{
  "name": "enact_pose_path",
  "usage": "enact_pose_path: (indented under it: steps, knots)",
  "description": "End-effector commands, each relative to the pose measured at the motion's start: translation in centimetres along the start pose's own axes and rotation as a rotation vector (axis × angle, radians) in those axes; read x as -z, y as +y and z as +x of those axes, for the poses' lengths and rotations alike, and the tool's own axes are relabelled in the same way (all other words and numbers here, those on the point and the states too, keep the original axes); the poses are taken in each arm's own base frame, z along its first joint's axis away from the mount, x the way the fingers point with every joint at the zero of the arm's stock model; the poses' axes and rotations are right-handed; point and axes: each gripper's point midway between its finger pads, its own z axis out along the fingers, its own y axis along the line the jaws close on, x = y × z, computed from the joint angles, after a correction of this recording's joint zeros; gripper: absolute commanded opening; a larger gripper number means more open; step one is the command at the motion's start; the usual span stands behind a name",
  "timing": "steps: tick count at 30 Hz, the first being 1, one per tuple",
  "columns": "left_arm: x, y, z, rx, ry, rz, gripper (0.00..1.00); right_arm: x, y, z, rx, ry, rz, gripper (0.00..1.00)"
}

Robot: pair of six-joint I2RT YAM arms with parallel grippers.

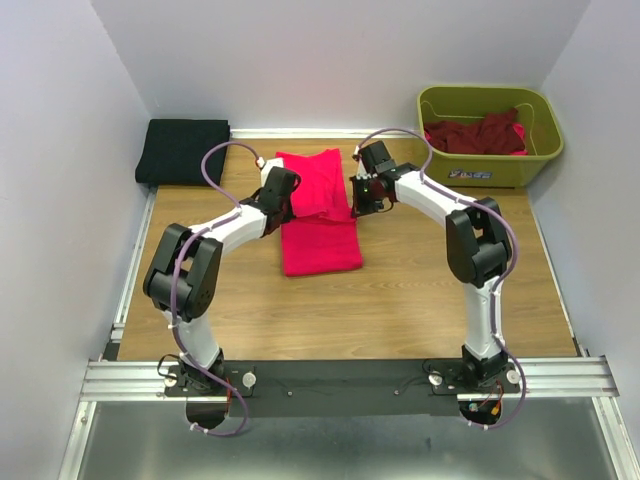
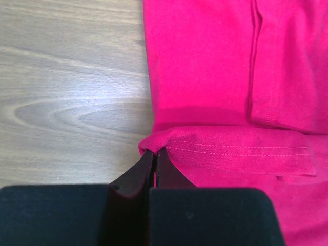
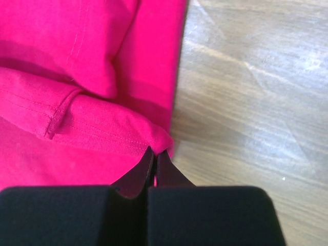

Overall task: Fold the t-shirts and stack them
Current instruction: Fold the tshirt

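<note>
we are holding the pink t-shirt (image 2: 205,77) by its hem: it is spreading rightward from the clamped left pincer (image 2: 155,155) and leftward from the clamped right pincer (image 3: 155,155).

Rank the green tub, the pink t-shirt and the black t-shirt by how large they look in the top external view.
1. green tub
2. pink t-shirt, partly covered, so slightly unsure
3. black t-shirt, folded, clearly smallest
</note>
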Motion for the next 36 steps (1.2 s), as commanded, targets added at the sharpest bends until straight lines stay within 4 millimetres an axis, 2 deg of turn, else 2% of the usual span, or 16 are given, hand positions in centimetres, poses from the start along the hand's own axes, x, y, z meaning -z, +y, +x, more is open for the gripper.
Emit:
enact_pose_path:
  steps: [1,4,5,8,11,13,15,16,17,18,20,22,23,25,28,36]
  knots:
    - [-1.1,1.0,-1.1,0.004,-0.037,-0.041,0.05,-1.1,-1.9,-1.4,0.011,-0.042,0.065,0.02]
    - [-1.2,1.2,-1.1,0.002,-0.042,-0.039,0.19,-1.4,-1.8,-1.7,0.017,-0.051,0.064,0.05]
    - [-1.2,1.4,-1.1,0.001,-0.046,-0.047,0.28,-1.4,-1.8,-1.8,0.017,-0.054,0.061,0.06]
    - [-0.6,1.8,-1.3,0.007,-0.057,-0.055,0.41,-0.9,-0.9,-2.6,0.036,-0.07,0.026,0.11]
    - [0.5,1.7,-1.6,0.029,-0.067,-0.038,0.58,0.0,-0.6,-3.5,0.04,-0.099,0.023,0.27]
    - [1.9,1.2,-2.1,0.064,-0.076,-0.007,0.61,0.9,-0.4,-4.0,0.046,-0.119,0.02,0.39]
    - [3.0,1.0,-1.3,0.079,-0.06,0.022,0.61,2.1,0.2,-4.2,0.057,-0.144,0.011,0.45]
    - [4.2,0.0,-1.6,0.092,-0.075,0.057,0.61,2.5,0.6,-4.3,0.061,-0.153,0.008,0.45]
    - [4.6,-0.2,-0.7,0.088,-0.055,0.065,0.61,2.5,1.0,-3.4,0.073,-0.146,0.014,0.45]
    - [5.5,-0.8,-0.7,0.091,-0.062,0.087,0.59,3.3,1.7,-3.8,0.082,-0.175,0.004,0.46]
    - [6.4,-2.6,1.4,0.079,-0.021,0.134,0.5,3.3,3.0,-2.4,0.101,-0.165,-0.019,0.45]
    - [6.8,-3.5,2.7,0.076,0.007,0.158,0.43,3.5,4.5,-1.9,0.111,-0.177,-0.064,0.45]
    - [7.1,-4.4,4.3,0.07,0.039,0.179,0.38,3.4,5.4,-1.4,0.119,-0.172,-0.085,0.44]
    - [6.8,-4.9,6.1,0.056,0.071,0.18,0.36,2.5,6.2,-0.1,0.121,-0.147,-0.116,0.42]
    - [6.1,-4.9,9.4,0.036,0.145,0.171,0.33,0.8,7.0,1.7,0.127,-0.114,-0.136,0.4]
    - [5.1,-3.5,13.4,0.008,0.232,0.133,0.32,-2.6,6.7,2.1,0.107,-0.119,-0.146,0.36]
